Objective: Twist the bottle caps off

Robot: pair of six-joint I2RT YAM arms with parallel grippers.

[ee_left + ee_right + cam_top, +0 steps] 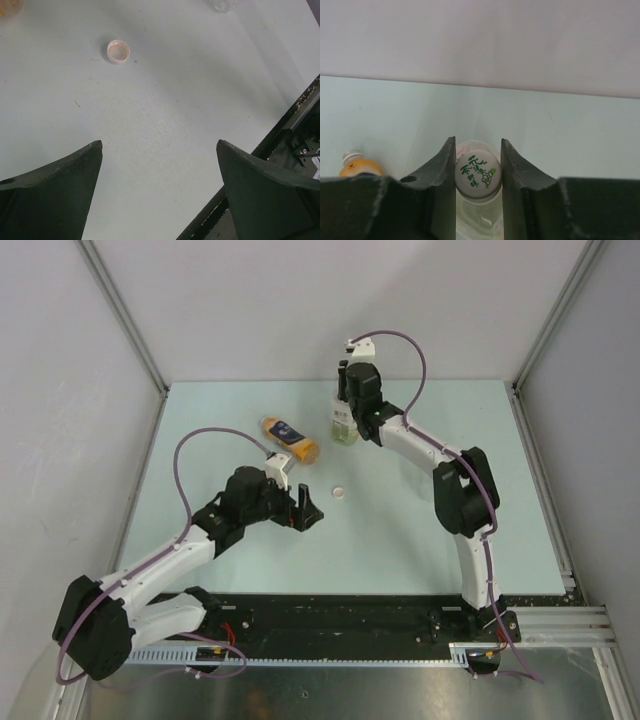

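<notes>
Our left gripper [157, 147] hangs spread wide above the table [420, 540], grasping nothing. Beyond it an orange bottle [290, 440] lies on its side. A loose whitish cap [118, 51] rests open side up near the middle. Our right gripper [478, 144] is clamped on the green-printed white cap [478, 176] of the upright bottle [344, 428] near the far edge
</notes>
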